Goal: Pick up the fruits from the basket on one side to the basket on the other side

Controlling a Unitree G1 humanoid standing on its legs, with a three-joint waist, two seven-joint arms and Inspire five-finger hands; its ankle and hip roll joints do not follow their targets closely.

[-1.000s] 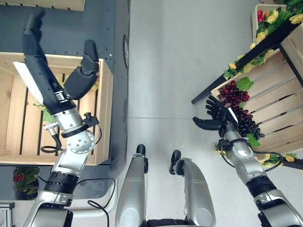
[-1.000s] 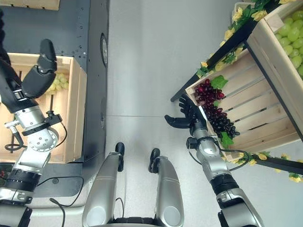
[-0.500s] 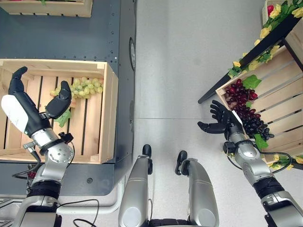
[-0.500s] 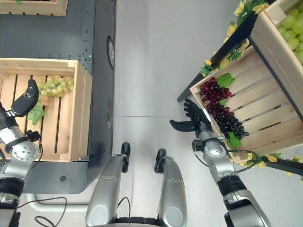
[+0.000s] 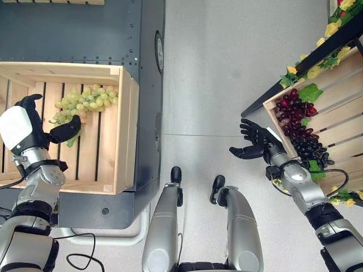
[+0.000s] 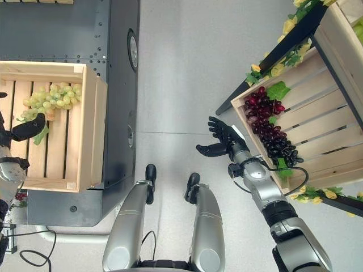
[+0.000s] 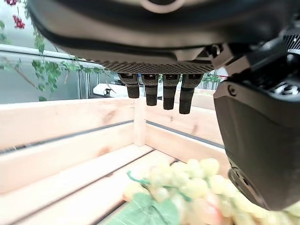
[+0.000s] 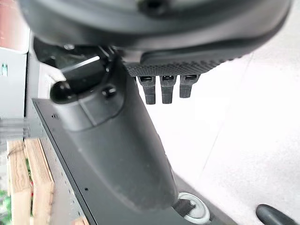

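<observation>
Since half a second ago the left hand has moved down toward the near left part of the slatted wooden crate, and the green grapes near it lie free on the pale slats, a knobbly cluster of round, glossy berries with a green leaf beside them. That hand now hovers over the slats just short of the bunch, open, its fingers straight and thumb spread, holding nothing. The crate is rough light timber with square corners and sits on a dark, riveted metal bench. Across the smooth grey floor, the right hand hangs much where it was, fingers spread and empty, just beside the tilted wooden crate on the other side. In that crate lies a long bunch of dark red and black grapes, small shiny beads with a green leaf at the upper end; yellow artificial flowers trim its dark frame.
</observation>
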